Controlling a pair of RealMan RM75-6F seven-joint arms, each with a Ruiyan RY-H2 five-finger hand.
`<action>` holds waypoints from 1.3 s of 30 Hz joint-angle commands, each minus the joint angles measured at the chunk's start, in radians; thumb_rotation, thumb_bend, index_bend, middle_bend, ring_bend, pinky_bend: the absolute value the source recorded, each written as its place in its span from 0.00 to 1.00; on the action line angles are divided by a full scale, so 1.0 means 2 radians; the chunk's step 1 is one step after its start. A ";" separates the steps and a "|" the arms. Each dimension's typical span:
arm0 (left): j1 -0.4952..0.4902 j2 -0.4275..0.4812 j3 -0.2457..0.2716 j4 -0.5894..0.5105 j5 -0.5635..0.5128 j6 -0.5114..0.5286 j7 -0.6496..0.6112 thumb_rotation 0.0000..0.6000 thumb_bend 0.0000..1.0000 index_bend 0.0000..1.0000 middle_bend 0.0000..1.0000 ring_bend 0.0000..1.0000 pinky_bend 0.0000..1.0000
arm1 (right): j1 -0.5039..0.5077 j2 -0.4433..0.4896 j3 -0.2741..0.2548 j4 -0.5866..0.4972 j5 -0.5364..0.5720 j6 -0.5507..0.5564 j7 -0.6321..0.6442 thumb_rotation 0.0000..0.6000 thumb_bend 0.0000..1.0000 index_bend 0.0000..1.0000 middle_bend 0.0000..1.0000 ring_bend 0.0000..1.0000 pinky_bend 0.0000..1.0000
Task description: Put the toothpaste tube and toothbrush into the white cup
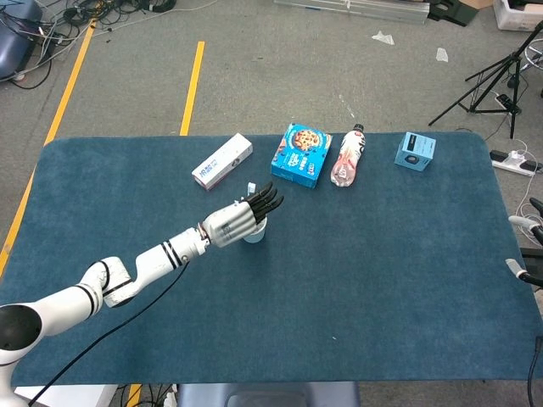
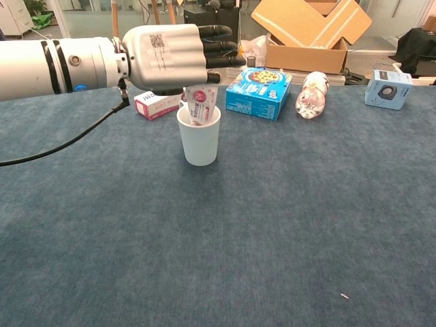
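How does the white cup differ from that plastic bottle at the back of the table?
The white cup stands upright; the plastic bottle lies on its side. The cup is plain white and open-topped, while the bottle is clear with a reddish label. The cup sits mid-table under the left hand; the bottle lies untouched. Both rest on the blue table.

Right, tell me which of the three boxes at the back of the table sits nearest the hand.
The white box, lying just behind the left hand. The blue snack box sits further right, and the small light-blue box is far right.
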 commanded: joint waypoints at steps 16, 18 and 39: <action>0.053 0.040 -0.027 -0.088 -0.045 0.055 -0.009 1.00 0.39 0.13 0.03 0.00 0.00 | -0.001 0.012 0.002 -0.019 -0.003 0.009 -0.013 1.00 0.20 0.26 0.00 0.00 0.13; 0.064 0.050 -0.034 -0.110 -0.059 0.063 -0.006 1.00 0.39 0.13 0.03 0.00 0.00 | 0.000 0.014 0.001 -0.027 -0.005 0.011 -0.020 1.00 0.20 0.26 0.00 0.00 0.13; 0.247 0.195 -0.055 -0.334 -0.240 0.146 -0.131 1.00 0.39 0.12 0.03 0.00 0.00 | 0.004 0.062 0.006 -0.131 -0.013 0.021 -0.112 1.00 0.20 0.26 0.00 0.00 0.13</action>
